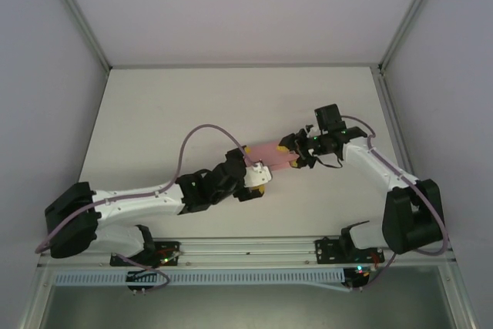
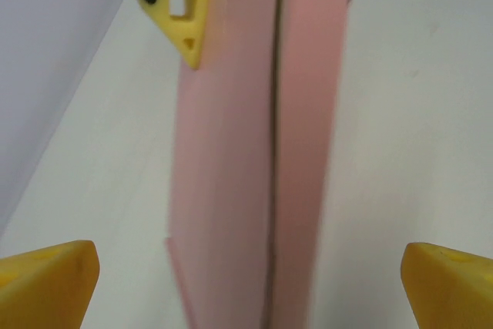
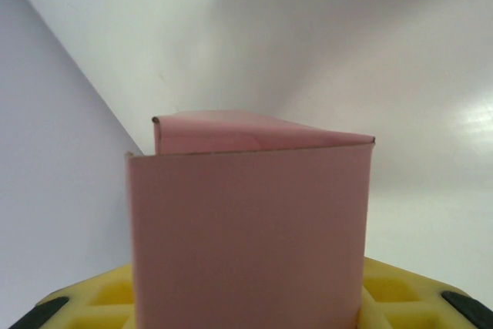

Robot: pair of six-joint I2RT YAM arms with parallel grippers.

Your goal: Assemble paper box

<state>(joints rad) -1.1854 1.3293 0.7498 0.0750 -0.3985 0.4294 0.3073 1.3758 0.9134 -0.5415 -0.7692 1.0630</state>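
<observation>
1. The paper box (image 1: 271, 155), pale pink and folded long, is at mid-table (image 1: 192, 105) between the two arms.
2. The right gripper (image 1: 291, 152) is clamped on one end, with a yellow finger (image 3: 100, 302) on each side.
3. The left gripper (image 1: 256, 169) gapes wide around the other end, its fingertips (image 2: 46, 279) clear of the card.

Paper box (image 1: 271, 156): plain pale pink, no print. Finger pads (image 2: 48, 281): bright yellow, with black trim behind them. Arms (image 1: 139, 202): white shells, black joints. Cable (image 1: 187, 146): dull mauve. Table (image 1: 192, 105): flat white, unmarked. Walls (image 1: 46, 75): pale lilac-grey.
</observation>
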